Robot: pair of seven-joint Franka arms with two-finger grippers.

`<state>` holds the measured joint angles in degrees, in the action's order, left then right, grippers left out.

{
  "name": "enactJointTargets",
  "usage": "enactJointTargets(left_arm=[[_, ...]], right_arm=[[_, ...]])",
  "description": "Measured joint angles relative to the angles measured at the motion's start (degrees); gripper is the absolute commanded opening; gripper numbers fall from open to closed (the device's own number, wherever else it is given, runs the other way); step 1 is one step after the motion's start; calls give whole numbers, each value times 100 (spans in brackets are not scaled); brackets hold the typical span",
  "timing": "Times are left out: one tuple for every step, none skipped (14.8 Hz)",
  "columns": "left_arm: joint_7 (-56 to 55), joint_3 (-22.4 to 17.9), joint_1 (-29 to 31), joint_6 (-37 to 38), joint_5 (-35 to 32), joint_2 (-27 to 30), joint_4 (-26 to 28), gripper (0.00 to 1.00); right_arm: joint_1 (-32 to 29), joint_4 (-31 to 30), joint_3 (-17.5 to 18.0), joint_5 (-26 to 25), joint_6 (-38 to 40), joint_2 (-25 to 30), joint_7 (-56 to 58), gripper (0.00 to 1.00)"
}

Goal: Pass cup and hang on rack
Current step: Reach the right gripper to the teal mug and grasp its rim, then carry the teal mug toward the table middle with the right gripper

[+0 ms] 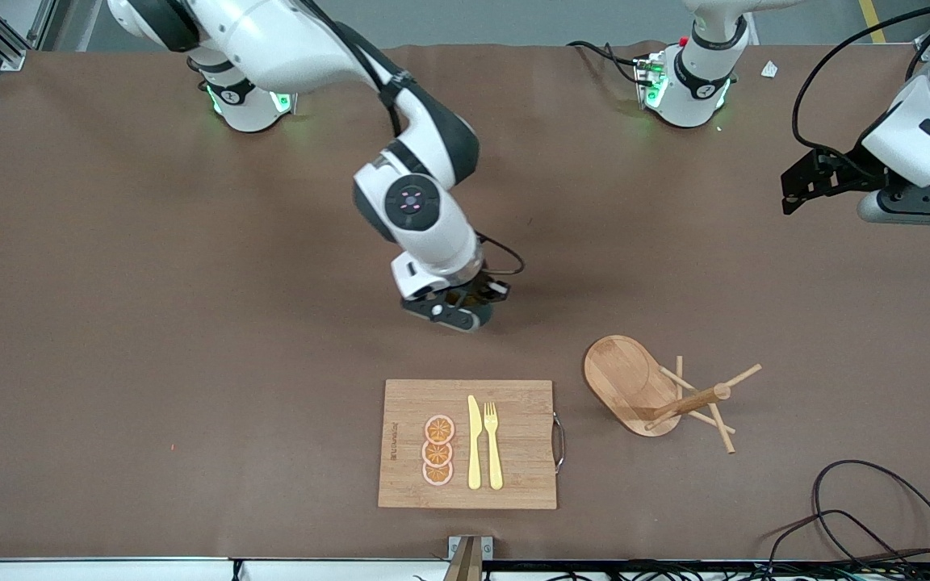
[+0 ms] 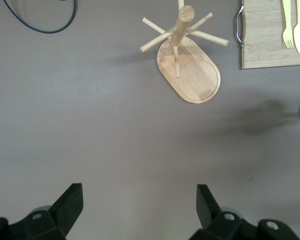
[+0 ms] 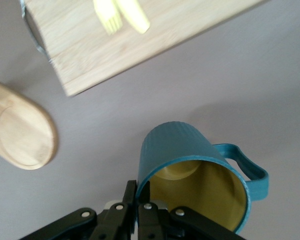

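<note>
The teal cup (image 3: 190,165) with its yellowish inside tilts in my right gripper (image 3: 142,192), which is shut on the cup's rim, one finger inside and one outside. Its handle (image 3: 245,167) points away from the fingers. In the front view the right gripper (image 1: 465,311) hangs over bare table in the middle, and its hand hides the cup. The wooden rack (image 1: 659,395) stands upright on its oval base toward the left arm's end, its pegs bare (image 2: 182,40). My left gripper (image 2: 140,192) is open and holds nothing, waiting high over the table's left-arm end (image 1: 792,190).
A bamboo cutting board (image 1: 513,452) lies beside the rack, nearer the front camera than the right gripper, with a yellow knife (image 1: 474,444), a fork (image 1: 493,444) and orange slices (image 1: 437,450) on it. Black cables (image 1: 877,516) loop at the near corner by the left arm's end.
</note>
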<state>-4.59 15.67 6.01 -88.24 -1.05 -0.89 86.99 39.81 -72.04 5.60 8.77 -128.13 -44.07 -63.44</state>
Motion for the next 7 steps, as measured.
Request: enactJointTargets(left_arm=[[0, 1, -1, -2, 0, -13, 0, 100], [0, 2, -3, -3, 0, -28, 0, 100], [0, 3, -8, -3, 0, -54, 1, 100], [0, 3, -15, -3, 0, -93, 2, 100], [-20, 5, -31, -3, 0, -146, 2, 100], [-84, 6, -64, -5, 0, -214, 1, 100], [-180, 8, -117, -9, 0, -292, 1, 100]], right_arm=[[139, 55, -2, 54, -319, -171, -171, 0], [270, 144, -3, 91, -589, -353, -358, 0], [383, 293, -4, 109, -764, -537, -554, 0], [472, 477, -5, 111, -842, -706, -731, 0], [537, 650, -6, 111, -861, -850, -863, 1], [585, 770, -8, 111, -870, -948, -952, 3], [620, 851, -11, 111, -891, -1011, -1016, 11]])
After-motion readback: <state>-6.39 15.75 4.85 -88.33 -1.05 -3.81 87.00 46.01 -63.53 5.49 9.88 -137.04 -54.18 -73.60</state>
